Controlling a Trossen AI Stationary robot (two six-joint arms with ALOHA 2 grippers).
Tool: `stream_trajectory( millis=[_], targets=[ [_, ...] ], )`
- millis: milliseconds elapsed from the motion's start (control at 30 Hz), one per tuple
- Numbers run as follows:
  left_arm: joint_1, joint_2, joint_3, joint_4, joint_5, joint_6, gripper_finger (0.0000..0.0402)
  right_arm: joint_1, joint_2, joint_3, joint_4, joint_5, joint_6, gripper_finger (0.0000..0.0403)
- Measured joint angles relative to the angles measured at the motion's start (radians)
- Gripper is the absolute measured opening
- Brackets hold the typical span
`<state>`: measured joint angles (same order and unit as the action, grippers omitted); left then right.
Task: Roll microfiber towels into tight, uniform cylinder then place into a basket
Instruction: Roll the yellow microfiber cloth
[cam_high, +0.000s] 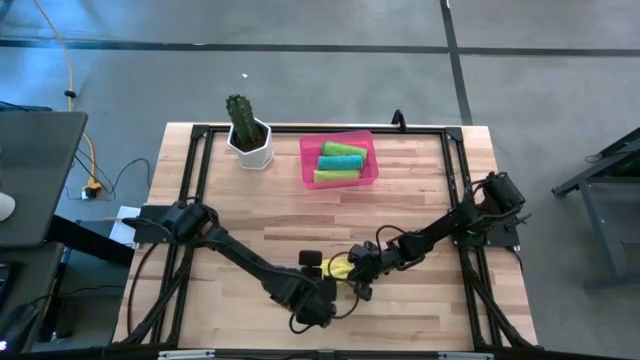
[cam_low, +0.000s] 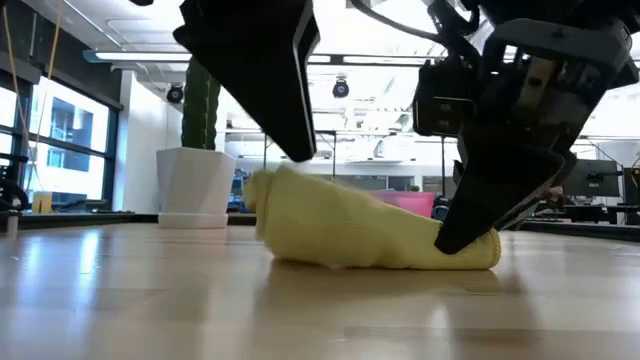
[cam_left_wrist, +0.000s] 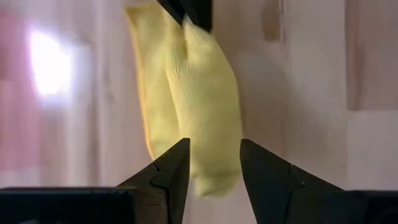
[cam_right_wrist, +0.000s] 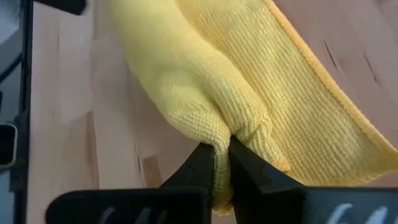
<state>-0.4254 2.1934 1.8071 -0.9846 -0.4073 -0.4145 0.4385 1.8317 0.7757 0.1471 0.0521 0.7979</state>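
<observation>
Two claws meet at the yellow towel (cam_low: 370, 235), which lies loosely rolled on the worktop (cam_high: 420, 200) near its front edge. Right claw (cam_right_wrist: 222, 158) is clenched on one end of the roll. Left claw (cam_left_wrist: 214, 165) stands released at the opposite end. Three rolled towels occupy the pink basket (cam_high: 307, 165) at the far edge.

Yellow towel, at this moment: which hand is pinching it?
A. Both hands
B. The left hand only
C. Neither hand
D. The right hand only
D. The right hand is shut on a fold of the yellow towel, while the left hand stands open above the roll's end, not clamped.
</observation>
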Motion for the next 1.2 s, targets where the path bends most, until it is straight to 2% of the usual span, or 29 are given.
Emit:
stream_trajectory(
  millis=[167, 533, 700, 900, 1067, 1200],
  targets=[
    [-0.027, -0.002, 0.001, -0.006, -0.096, 0.000, 0.0131, 0.000, 0.000, 0.000, 0.002, -0.002, 0.058, 0.0014],
    [-0.035, 0.059, 0.001, 0.005, -0.110, 0.040, 0.0131, 0.000, 0.000, -0.002, 0.010, -0.008, 0.100, 0.0014],
    [-0.011, 0.088, 0.000, 0.001, -0.185, 0.043, 0.0131, 0.000, 0.000, -0.002, 0.015, -0.027, 0.095, 0.0014],
    [0.023, 0.088, 0.001, 0.002, -0.175, 0.061, 0.0131, 0.000, 0.000, -0.002, 0.016, -0.030, 0.094, 0.0014],
    [0.055, 0.112, 0.002, 0.008, -0.028, 0.104, 0.0131, 0.000, 0.000, -0.002, 0.016, -0.031, 0.065, 0.0014],
    [0.071, 0.138, 0.006, 0.011, 0.017, 0.119, 0.0131, 0.000, 0.000, -0.002, 0.019, -0.033, 0.036, 0.0015]
  ],
)
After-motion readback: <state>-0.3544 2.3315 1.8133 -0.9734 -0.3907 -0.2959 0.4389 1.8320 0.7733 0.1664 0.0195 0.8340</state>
